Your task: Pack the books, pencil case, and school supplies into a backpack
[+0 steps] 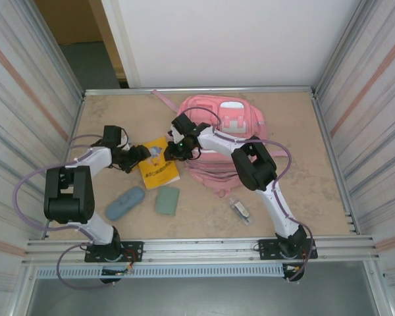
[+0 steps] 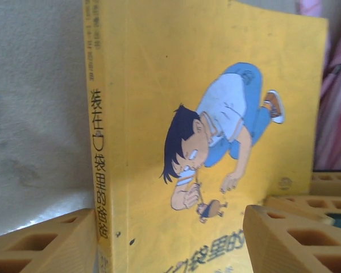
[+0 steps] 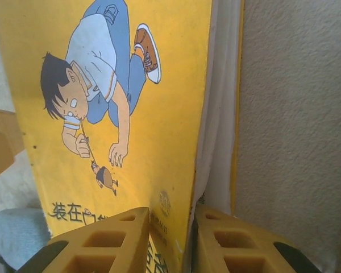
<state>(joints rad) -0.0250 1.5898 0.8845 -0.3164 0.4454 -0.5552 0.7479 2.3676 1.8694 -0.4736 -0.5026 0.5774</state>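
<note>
The orange-yellow book (image 1: 159,170) lies flat left of the pink backpack (image 1: 232,122), its cover showing a boy in blue (image 2: 216,131). My right gripper (image 1: 174,150) is at the book's right edge. In the right wrist view it (image 3: 170,223) is shut on the book's (image 3: 159,114) cover edge, which is bent off the white pages. My left gripper (image 1: 143,154) stands open at the book's far left edge. Its fingers straddle the spine and cover (image 2: 170,227). Nearer the arms lie the blue-grey pencil case (image 1: 125,202), the sage-green book (image 1: 167,200) and a small clear-and-grey item (image 1: 239,209).
Metal rails (image 1: 197,247) edge the table in front. Corrugated walls (image 1: 26,99) close in both sides. The backpack's pink fabric (image 2: 336,102) shows just beyond the book. Bare tabletop (image 1: 316,164) lies to the right of the backpack.
</note>
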